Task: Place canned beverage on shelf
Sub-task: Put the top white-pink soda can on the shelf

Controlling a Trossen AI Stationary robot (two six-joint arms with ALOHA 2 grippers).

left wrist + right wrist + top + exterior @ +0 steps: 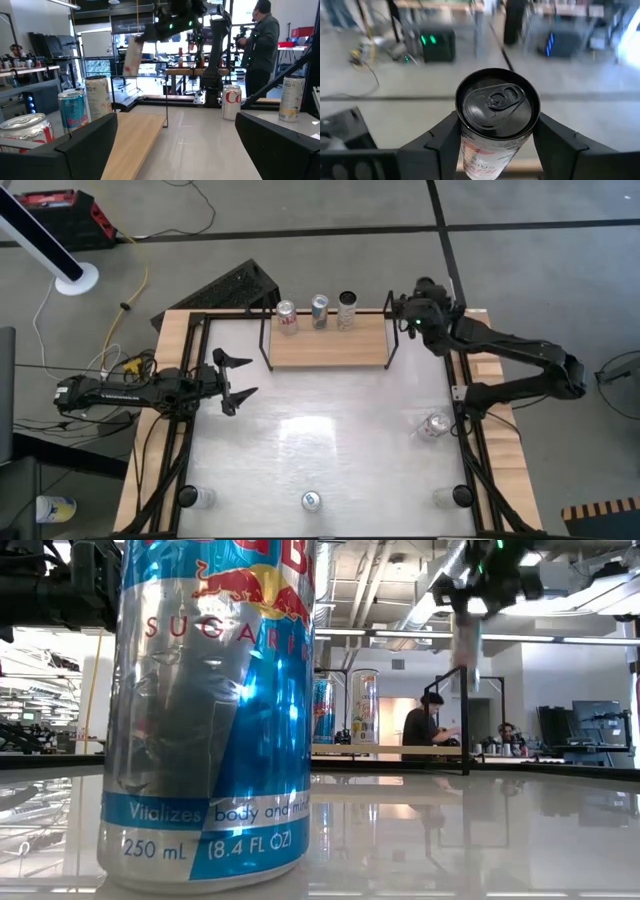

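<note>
though glossy, white tabletop (330,440) reflective

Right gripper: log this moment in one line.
right gripper | shut on black-topped slim can | above wood-and-wire shelf right end | left gripper open, idle

Blue-and-silver can (210,710) (red bull motif), light-wood shelf (327,346), black-topped white-and-red can (497,120)

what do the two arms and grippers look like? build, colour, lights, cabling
Both arms are dark, near black, made of slim jointed links. The left gripper ends in two pointed wedge-shaped jaws. The right gripper is a bulkier dark block with a small green light beside it, and its jaws look broad and flat-faced in its wrist view. Dark cables trail behind the left arm.
</note>
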